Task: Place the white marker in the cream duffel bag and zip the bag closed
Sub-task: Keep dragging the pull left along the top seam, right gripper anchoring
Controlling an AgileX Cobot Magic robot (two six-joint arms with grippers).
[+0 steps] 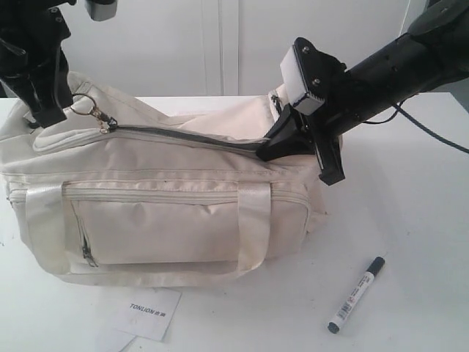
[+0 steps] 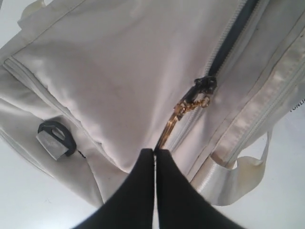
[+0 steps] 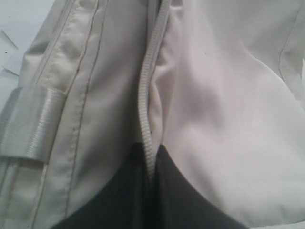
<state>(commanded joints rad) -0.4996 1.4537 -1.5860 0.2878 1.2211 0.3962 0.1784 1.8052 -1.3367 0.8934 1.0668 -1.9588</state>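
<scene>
The cream duffel bag (image 1: 161, 213) lies on the white table with its curved top zipper (image 1: 183, 138) open as a thin dark slit. At the bag's left end my left gripper (image 1: 60, 111) is shut on the gold zipper pull (image 2: 167, 132), which hangs from the dark slider (image 2: 205, 86). The left gripper (image 2: 155, 151) has its fingers pressed together around the pull. At the slit's right end my right gripper (image 1: 264, 154) is shut on the bag's zipper edge (image 3: 145, 109), with the gripper (image 3: 151, 150) pinching that ribbed tape. The white marker (image 1: 357, 295) lies on the table, front right, outside the bag.
A white paper tag printed TONLION (image 1: 150, 312) lies in front of the bag. A black buckle (image 2: 56, 138) sits on the bag's end. A webbing handle (image 1: 253, 213) drapes over the front pocket. The table's far edge meets a white wall.
</scene>
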